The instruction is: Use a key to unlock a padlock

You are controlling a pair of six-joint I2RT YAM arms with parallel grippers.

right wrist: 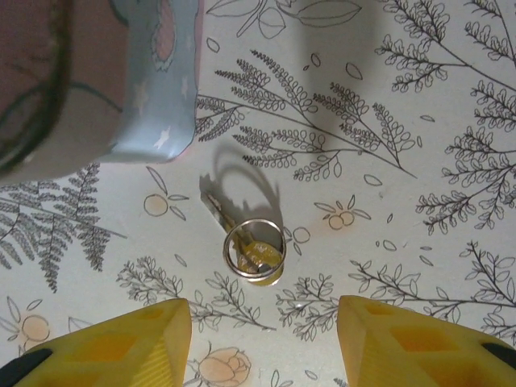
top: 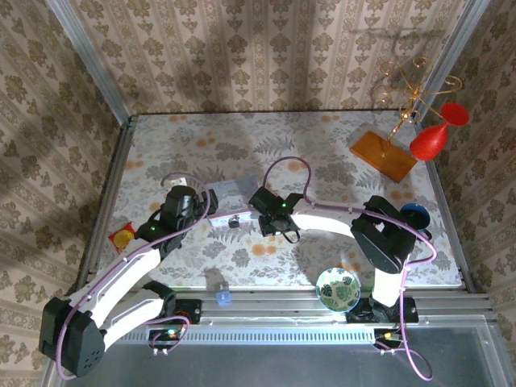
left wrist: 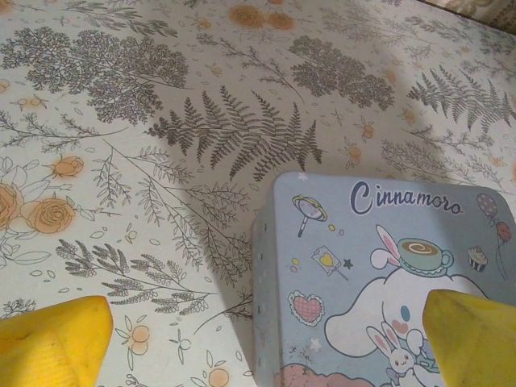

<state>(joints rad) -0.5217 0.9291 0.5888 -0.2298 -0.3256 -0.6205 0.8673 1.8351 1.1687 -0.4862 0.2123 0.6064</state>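
The key (right wrist: 216, 211) lies flat on the floral tablecloth, joined to a metal ring (right wrist: 255, 251) with a brass-coloured head inside it. My right gripper (right wrist: 262, 343) is open just short of the ring, its yellow fingers (right wrist: 113, 347) wide on either side with nothing between them. From above, the padlock (top: 234, 223) is a small dark spot between the two grippers. My left gripper (left wrist: 266, 339) is open over the left edge of the pale blue cartoon tin box (left wrist: 387, 266). The padlock is hidden from my wrist cameras.
The tin box (top: 230, 195) sits mid-table beside my left gripper (top: 193, 208). An orange base with wire stand and red cones (top: 431, 139) is at the back right. A green patterned bowl (top: 338, 288) and a small blue cap (top: 223, 297) rest at the near edge.
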